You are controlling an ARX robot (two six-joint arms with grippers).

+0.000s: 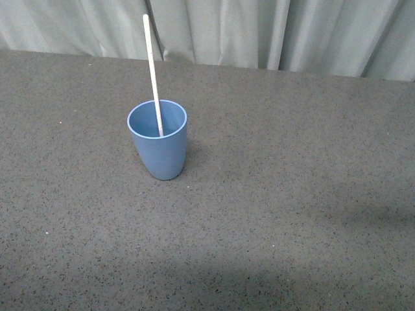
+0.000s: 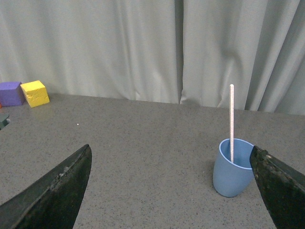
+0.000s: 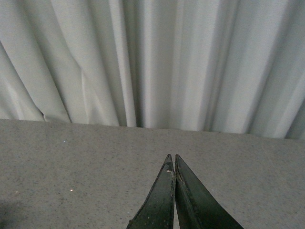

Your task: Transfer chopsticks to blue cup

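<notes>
The blue cup point(image 1: 158, 138) stands upright on the grey table, left of centre in the front view. The cream-white chopstick point(image 1: 152, 71) stands inside it, leaning against the rim and rising well above it. No gripper shows in the front view. In the left wrist view the cup point(image 2: 231, 169) with the chopstick point(image 2: 231, 121) sits just inside one finger. My left gripper point(image 2: 170, 152) is open and empty, with its jaws wide apart. My right gripper point(image 3: 172, 158) is shut and empty, and neither cup nor chopstick shows in its view.
A grey-white curtain point(image 1: 259, 29) hangs along the table's far edge. A yellow block point(image 2: 35, 93) and a purple block point(image 2: 11, 93) sit by the curtain, far from the cup. A dark shadow point(image 1: 272, 285) lies on the table's near side.
</notes>
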